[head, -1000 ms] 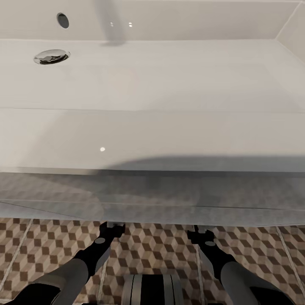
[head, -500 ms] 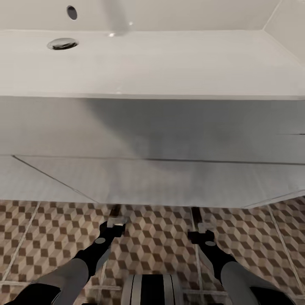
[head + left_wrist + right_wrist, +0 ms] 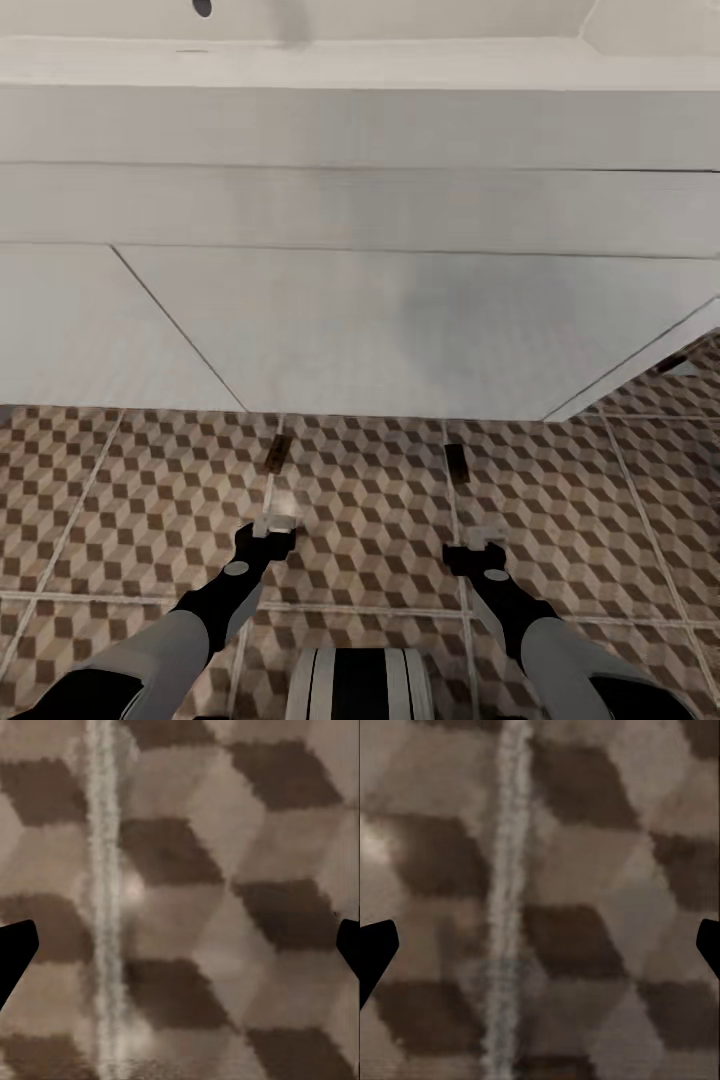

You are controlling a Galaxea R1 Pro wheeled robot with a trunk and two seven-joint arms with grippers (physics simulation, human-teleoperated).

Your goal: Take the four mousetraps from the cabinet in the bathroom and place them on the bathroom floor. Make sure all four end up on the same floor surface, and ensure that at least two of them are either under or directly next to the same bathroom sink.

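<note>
Mousetraps: two dark strips (image 3: 278,452) on floor (image 3: 120,500), frame centre, below vanity (image 3: 400,330), may be traps; too small to confirm. Left gripper (image 3: 275,524) and right gripper (image 3: 485,537): jaws spread, empty. Step: likely release. Next: fetch remaining traps from cabinet.

Two mousetraps (image 3: 278,453) (image 3: 456,462) flat on bathroom floor (image 3: 360,520), beside white sink (image 3: 350,200)

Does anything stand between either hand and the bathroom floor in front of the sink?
Nothing visible does. The left hand and right hand hang open directly over the bathroom floor tiles. The white vanity stands ahead of them, not beneath.
</note>
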